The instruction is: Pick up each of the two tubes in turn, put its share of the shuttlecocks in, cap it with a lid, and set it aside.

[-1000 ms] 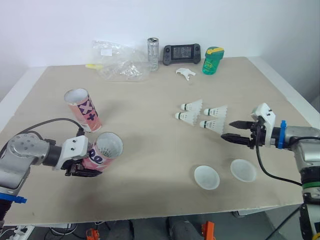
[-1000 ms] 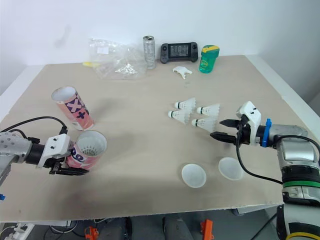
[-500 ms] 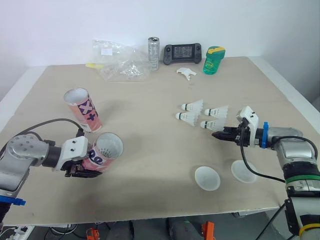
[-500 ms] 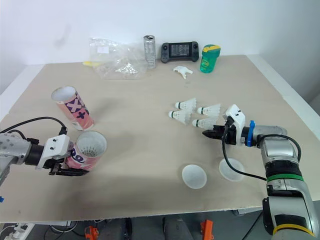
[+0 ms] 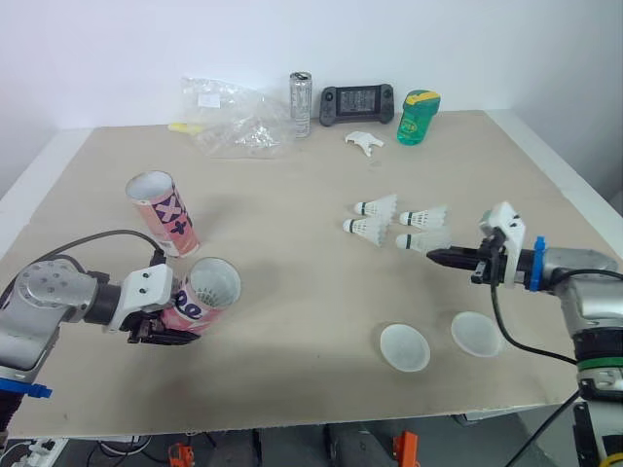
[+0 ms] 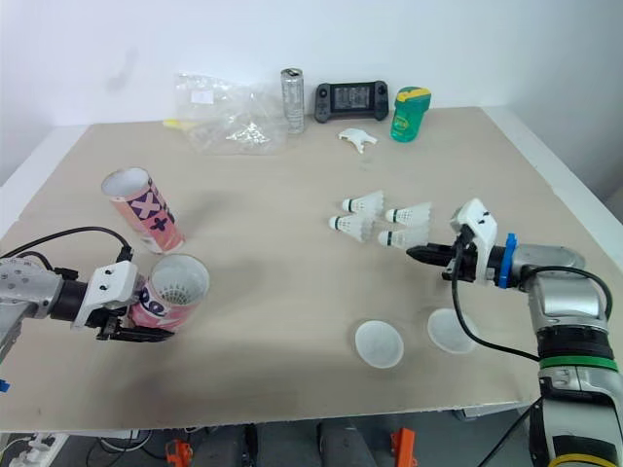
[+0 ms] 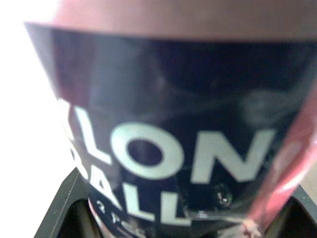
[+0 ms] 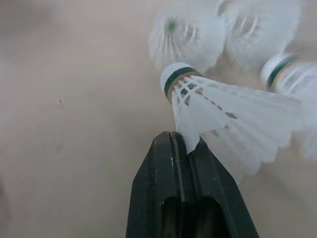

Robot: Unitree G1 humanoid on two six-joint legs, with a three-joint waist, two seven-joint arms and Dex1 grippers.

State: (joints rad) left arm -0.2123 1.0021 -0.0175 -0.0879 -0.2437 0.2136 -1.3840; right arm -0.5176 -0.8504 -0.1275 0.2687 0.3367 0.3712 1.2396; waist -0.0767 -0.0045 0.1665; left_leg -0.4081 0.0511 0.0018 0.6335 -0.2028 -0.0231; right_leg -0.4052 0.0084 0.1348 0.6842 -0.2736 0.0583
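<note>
My left gripper is shut on a pink tube, held tilted just above the table with its open mouth toward the middle; its label is close up in the left wrist view. A second pink tube rests on the table behind it. Several white shuttlecocks lie in a cluster right of centre. My right gripper is shut, pinching the feather skirt of the nearest shuttlecock, which still lies on the table. Two translucent lids lie near the front edge.
Along the back edge are a crumpled plastic bag, a metal can, a game controller and a green bottle. A small white piece lies in front of them.
My right gripper went from open to shut, pushed in toward the shuttlecocks, then drew back a little to the right; the nearest shuttlecock shifted slightly with it. The left arm and its tube held still.
</note>
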